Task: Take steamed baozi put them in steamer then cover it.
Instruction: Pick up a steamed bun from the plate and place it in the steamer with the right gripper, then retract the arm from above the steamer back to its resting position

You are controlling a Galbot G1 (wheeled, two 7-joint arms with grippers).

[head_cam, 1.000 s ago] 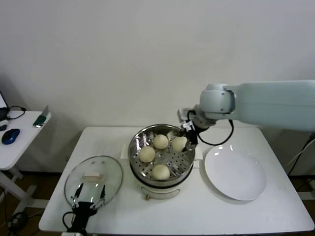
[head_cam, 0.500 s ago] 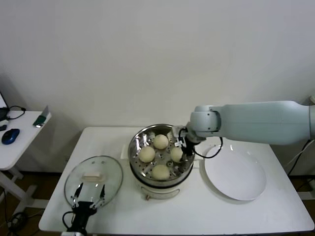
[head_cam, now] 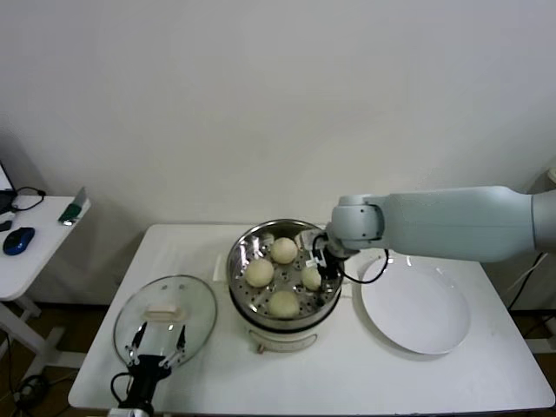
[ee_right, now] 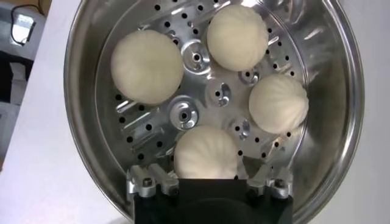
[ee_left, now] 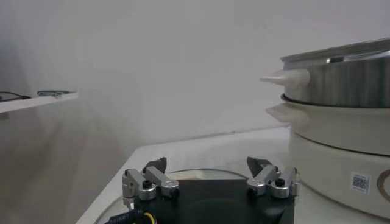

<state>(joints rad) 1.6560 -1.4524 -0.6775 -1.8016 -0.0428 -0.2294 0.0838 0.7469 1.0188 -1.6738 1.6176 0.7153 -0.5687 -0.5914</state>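
- Your left gripper (head_cam: 156, 358) hung low at the near edge of the table (head_cam: 452, 373) with its fingers spread wide and nothing between them. The cover (head_cam: 165, 320) lay flat on the table just beyond its fingertips, bar handle up, not yet taken.
- The steamer (head_cam: 241, 248) stood off to that gripper's right, on its cream-white pot base (ee_left: 341, 164). In the left wrist view a small square code label (ee_left: 360, 181) showed on the base, too small for you to read. No other brand or writing could be made out anywhere.
- Your right gripper (ee_right: 209, 182) had come down inside the steamer over the past second. A second earlier it carried the fourth of the steamed baozi (head_cam: 311, 277) above the right rim. Now that bun sat on the perforated floor, and the jaws stood apart on either side of it, released rather than squeezing.
- The other three baozi (ee_right: 147, 66) lay further in from those fingertips, spaced around the floor and well apart.
- The white plate (head_cam: 417, 306), on the near side of the right arm, had no buns on it.
- By my reading, loading was done: all four buns were in. What remained was to lift the right arm clear and set the cover on.
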